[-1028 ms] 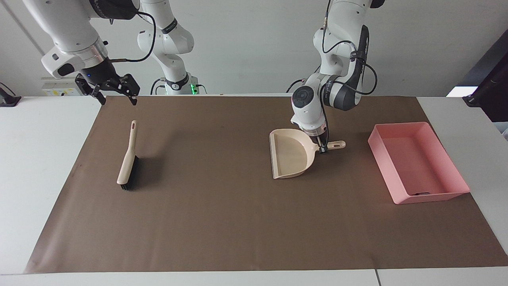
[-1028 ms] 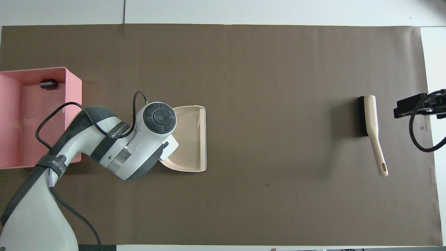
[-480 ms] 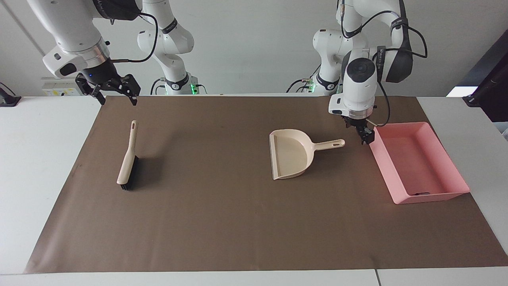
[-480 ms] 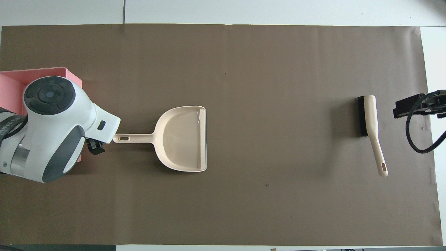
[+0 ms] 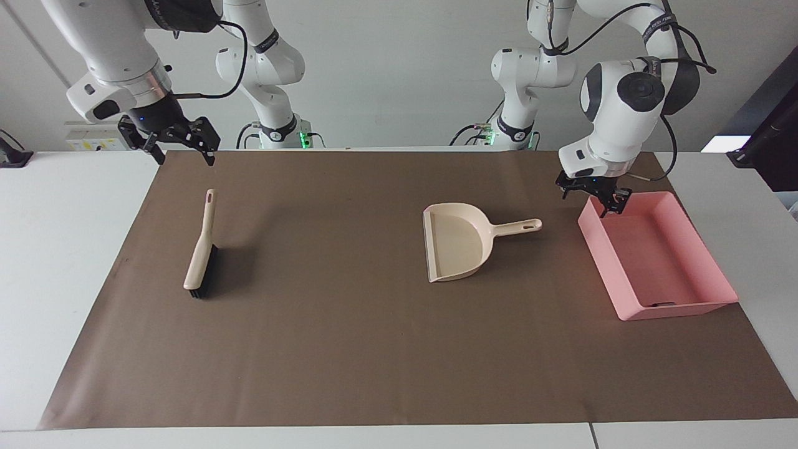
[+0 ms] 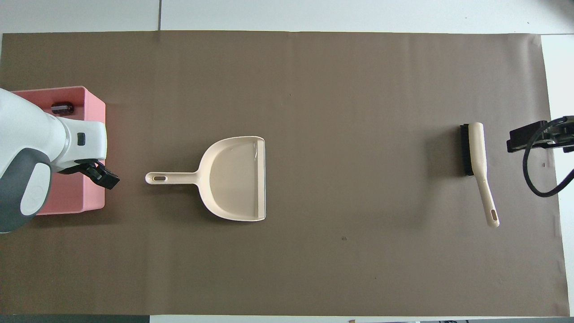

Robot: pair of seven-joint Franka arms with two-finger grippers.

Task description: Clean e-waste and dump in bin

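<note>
Across the table in the facing view, the left gripper (image 5: 593, 198) hangs in the air over the pink bin's (image 5: 704, 249) edge facing the dustpan, fingers apart and empty. The beige dustpan (image 5: 458, 240) lies flat on the brown mat, handle pointing at the bin, likely set down once emptied. The brush (image 5: 201, 249) rests toward the right arm's end, where the right gripper (image 5: 169, 138) waits, raised and spread open.

From overhead, one dark piece of e-waste (image 6: 62, 107) sits in the bin's corner farthest from the robots; the white piece is not visible, possibly hidden under the left arm.
</note>
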